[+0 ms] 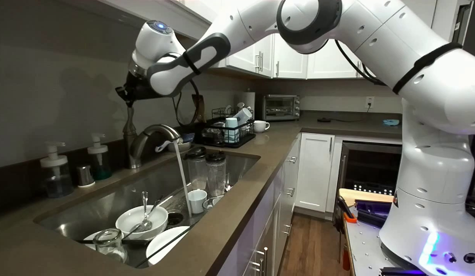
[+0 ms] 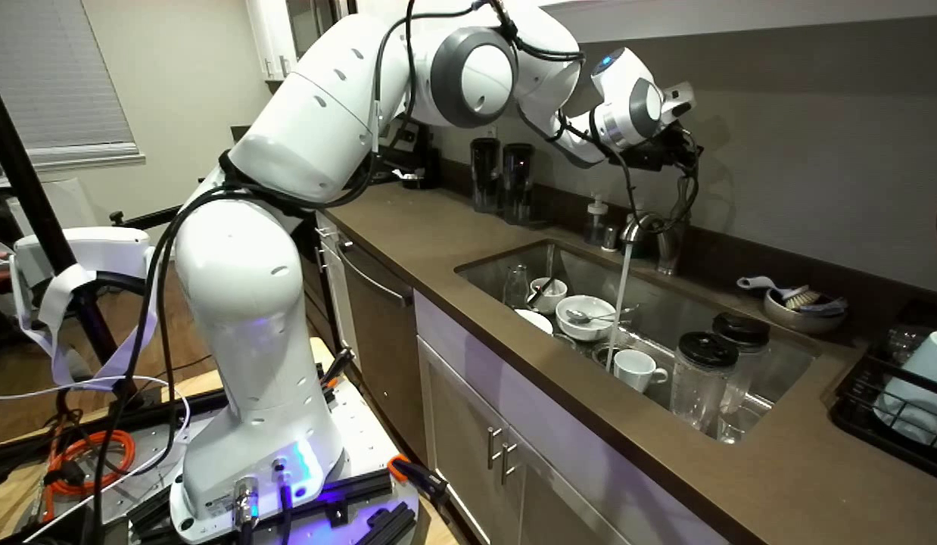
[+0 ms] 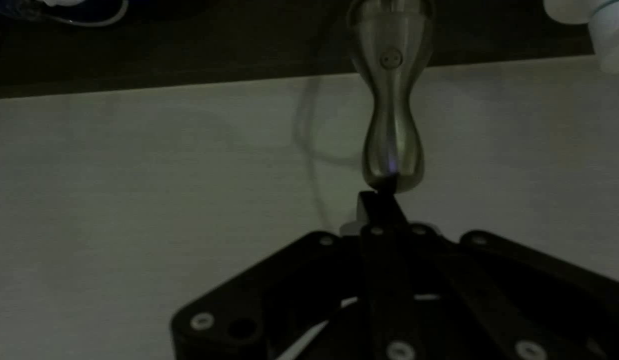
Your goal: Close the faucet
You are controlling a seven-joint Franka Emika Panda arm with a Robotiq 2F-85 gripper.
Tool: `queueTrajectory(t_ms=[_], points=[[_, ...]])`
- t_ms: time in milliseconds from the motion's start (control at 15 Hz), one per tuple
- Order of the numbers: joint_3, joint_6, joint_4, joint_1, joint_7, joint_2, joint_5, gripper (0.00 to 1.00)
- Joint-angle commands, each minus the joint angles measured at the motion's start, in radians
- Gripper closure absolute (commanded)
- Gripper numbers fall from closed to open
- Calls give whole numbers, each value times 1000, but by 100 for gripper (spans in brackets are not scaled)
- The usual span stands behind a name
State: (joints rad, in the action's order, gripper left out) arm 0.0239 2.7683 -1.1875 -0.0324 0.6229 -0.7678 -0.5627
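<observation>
– Robotiq gripper (image 3: pixel 382 197), wrist view: jaws pinched together, nothing between. Deliberate?
– I'd say so. Job's a push, not a grasp; jaws that way make one stiff poker.
– Where's it aimed?
– Upright lever (image 3: pixel 393 120) of the faucet (image 1: pixel 137 147). Faucet stands on the countertop (image 1: pixel 237 191) strip between sink (image 1: pixel 99 205) and wall (image 1: pixel 49 76); jaws are right at the lever's end. Touching or just short, can't tell.
– Why's the Panda arm (image 1: pixel 245 30) arched above the faucet?
– Probably clears the spout (image 1: pixel 164 129), comes at the lever from above. Shutting off likely means pressing it down.
– Done?
– No. Water stream (image 1: pixel 182 172) runs from the faucet's spout in both exterior views.
– What's under it?
– White bowl (image 1: pixel 160 216) and white mug (image 1: pixel 197 201) sit in the sink below the faucet, presumably parked for washing. Soap dispensers (image 1: pixel 57 172) beside the faucet, handy to the water, I'd guess.
– Watch that rounded lever end, jaws could slip.
</observation>
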Motion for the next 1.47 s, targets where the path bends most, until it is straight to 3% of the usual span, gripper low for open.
queueTrajectory(t_ms=[0, 400, 867, 1400], points=[[81, -39, -47, 56, -128, 27, 151, 97], [156, -72, -51, 101, -207, 21, 258, 97], [242, -13, -53, 146, -138, 7, 268, 98], [228, 74, -60, 140, -152, 6, 354, 98]])
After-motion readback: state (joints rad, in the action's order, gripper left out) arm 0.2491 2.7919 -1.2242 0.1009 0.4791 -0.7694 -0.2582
